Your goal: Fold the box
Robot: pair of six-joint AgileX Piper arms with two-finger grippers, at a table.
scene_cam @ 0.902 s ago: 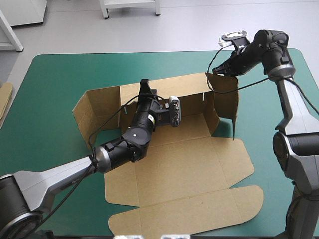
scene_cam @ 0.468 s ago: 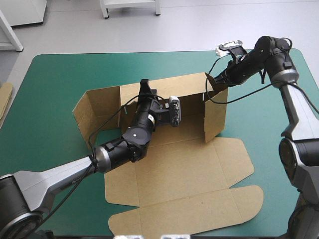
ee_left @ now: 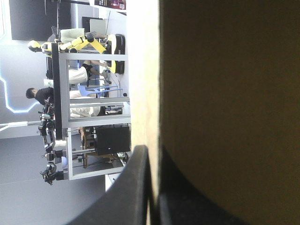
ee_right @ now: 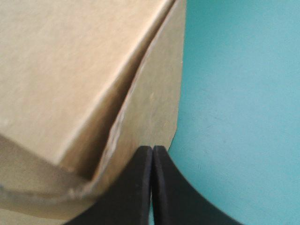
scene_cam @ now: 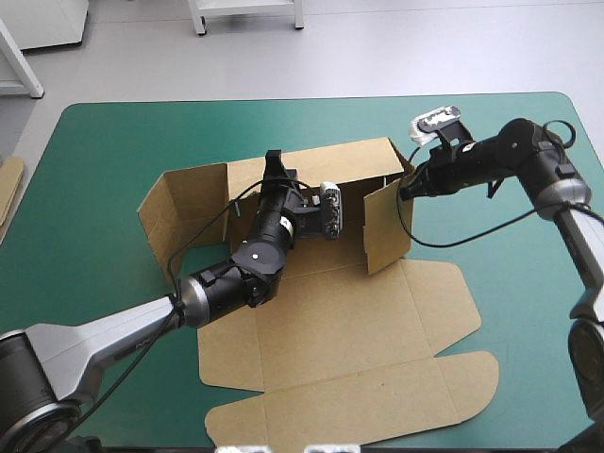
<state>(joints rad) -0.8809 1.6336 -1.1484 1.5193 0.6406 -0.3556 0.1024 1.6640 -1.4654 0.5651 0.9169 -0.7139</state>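
Touching box (scene_cam: 330, 321), seemingly, right gripper (scene_cam: 404, 192) closed

The box (scene_cam: 340, 321) lies mid-table (scene_cam: 113, 142), base and lid flat toward the near edge, rear wall upright behind them. The left gripper (scene_cam: 275, 162) sits on that wall's top edge, its fingers closed on nothing. The right gripper (scene_cam: 408, 189) touches the right flap's outer face. 1 spare board (scene_cam: 9, 189) lies at the table's left edge.

The box (scene_cam: 359, 316) floor is crossed by the left arm (scene_cam: 226, 280) and walled off at the far side. Bare teal-green cover (scene_cam: 514, 283) is seen to its right.
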